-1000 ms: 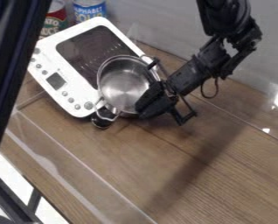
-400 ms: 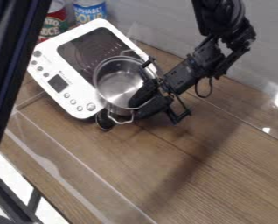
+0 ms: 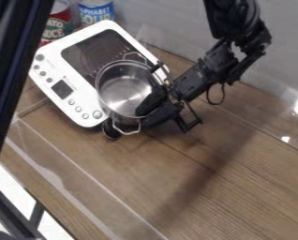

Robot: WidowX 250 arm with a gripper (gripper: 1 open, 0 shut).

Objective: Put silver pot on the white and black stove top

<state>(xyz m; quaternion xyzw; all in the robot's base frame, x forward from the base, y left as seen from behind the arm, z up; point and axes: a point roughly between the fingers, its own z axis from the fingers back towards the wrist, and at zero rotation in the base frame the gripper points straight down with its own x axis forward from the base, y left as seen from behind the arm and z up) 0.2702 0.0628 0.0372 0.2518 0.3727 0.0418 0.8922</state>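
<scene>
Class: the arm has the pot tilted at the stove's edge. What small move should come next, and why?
Probably lift the pot slightly and carry it up-left over the black burner. The gripper grips its rim, but the pot sits tilted, overhanging the stove edge, not flat.

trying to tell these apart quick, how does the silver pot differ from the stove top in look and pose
The silver pot is round, shiny bare metal; the stove top is a square white body with a black cooking surface. The pot is smaller, about half the stove top's width. The pot sits tilted, overlapping the stove top's near corner at the gripper; the stove top lies flat on the wooden table.
</scene>
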